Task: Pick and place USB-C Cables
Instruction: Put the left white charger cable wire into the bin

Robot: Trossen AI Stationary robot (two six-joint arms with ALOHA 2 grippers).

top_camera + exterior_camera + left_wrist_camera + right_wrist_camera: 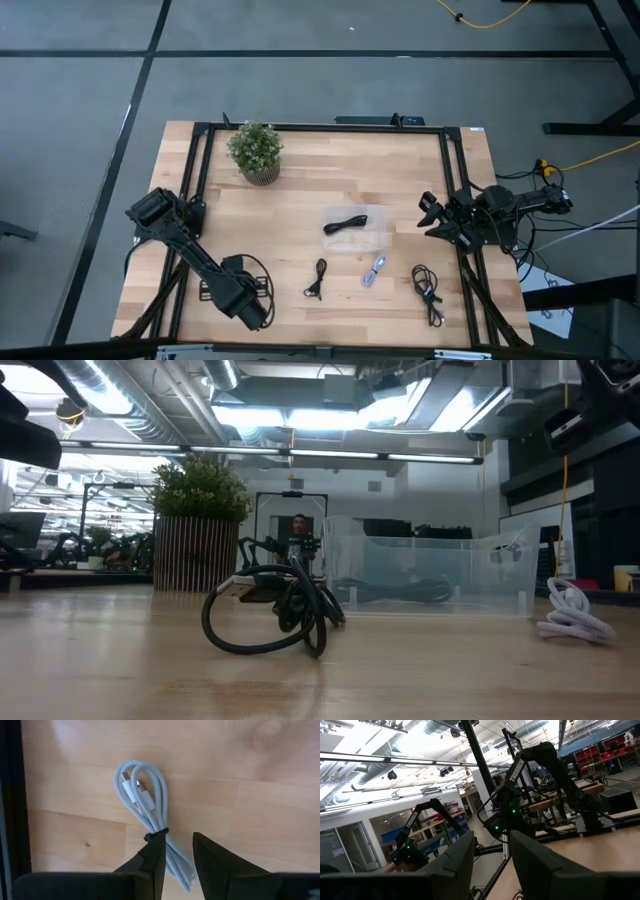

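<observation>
Black cable [344,224], silver-grey cable [374,270]

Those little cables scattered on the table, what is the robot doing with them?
It is gathering them into the clear container mid-table. One black cable already lies inside. The left gripper is over a silver-grey cable near the table's front left, jaws open, nothing gripped yet. Two black cables and another silver-grey one lie along the front. The right gripper waits at the right edge.

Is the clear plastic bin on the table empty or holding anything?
Not empty: the clear plastic bin holds one coiled black cable, seen in the high view.
</observation>
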